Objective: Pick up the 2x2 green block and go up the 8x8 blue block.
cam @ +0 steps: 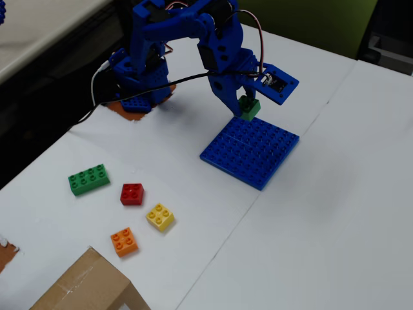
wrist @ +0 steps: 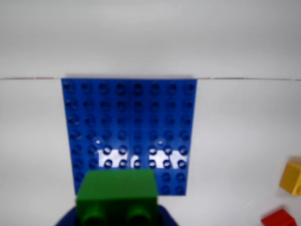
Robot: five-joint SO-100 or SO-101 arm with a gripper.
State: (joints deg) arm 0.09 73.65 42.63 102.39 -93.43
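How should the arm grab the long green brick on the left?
Take the long green brick from above, jaws across its two long side walls at mid-length. It lies flat, studs up, and nothing crowds it; the red brick sits apart.

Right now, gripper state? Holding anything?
Gripper: closed on the 2x2 green block, held over the near edge of the 8x8 blue block.

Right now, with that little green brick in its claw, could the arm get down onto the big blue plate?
Probably yes. The gripper holds the green brick just above the near edge of the blue plate, and the plate's studs are bare. The other bricks lie well off to the side.
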